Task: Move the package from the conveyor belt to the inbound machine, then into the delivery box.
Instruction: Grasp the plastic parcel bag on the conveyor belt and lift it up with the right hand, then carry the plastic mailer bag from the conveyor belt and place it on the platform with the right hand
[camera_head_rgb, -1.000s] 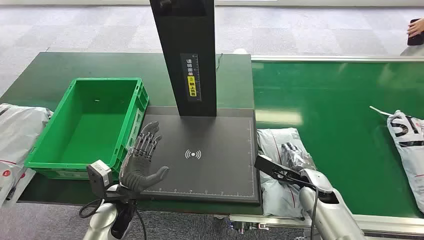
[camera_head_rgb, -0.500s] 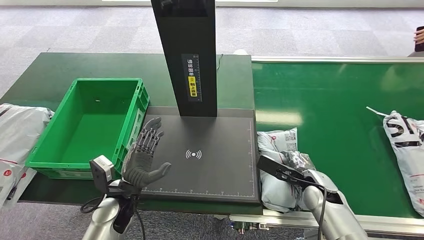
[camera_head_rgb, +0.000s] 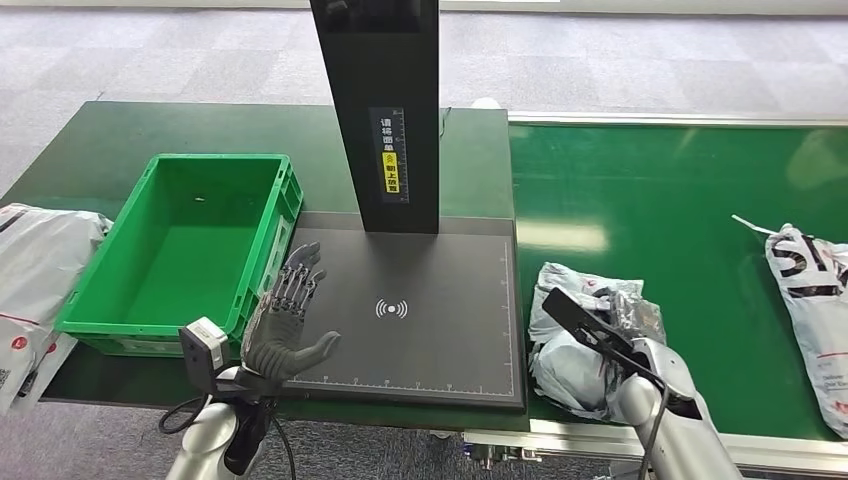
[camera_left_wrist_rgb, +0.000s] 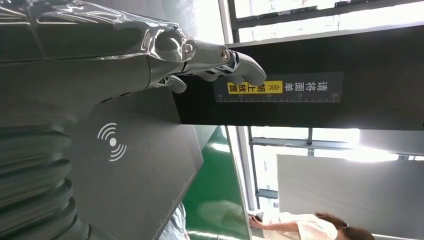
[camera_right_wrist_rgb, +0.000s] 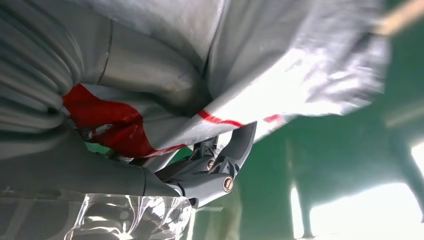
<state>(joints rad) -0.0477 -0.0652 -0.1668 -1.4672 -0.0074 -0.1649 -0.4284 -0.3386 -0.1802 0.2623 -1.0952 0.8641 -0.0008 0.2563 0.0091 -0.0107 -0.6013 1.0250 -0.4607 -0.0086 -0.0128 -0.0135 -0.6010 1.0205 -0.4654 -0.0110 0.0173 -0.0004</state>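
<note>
Head view: first step in hand, judged as the pickup from the conveyor belt. Right hand, lower right of frame, is closed around a crumpled grey package held a little above the belt just beside the black scanner plate of the inbound machine. Left hand, lower left of centre, hovers over the plate's left edge, fingers spread, holding nothing. Green box sits at left. Next move calls for lifting the package clear and carrying it leftward onto the plate; a firm hold matters, as the bag is soft.

Left wrist view: fingers extended and apart, nothing between them, plate beneath.

Right wrist view: package film bunched against the palm, fingers curled under it.
</note>
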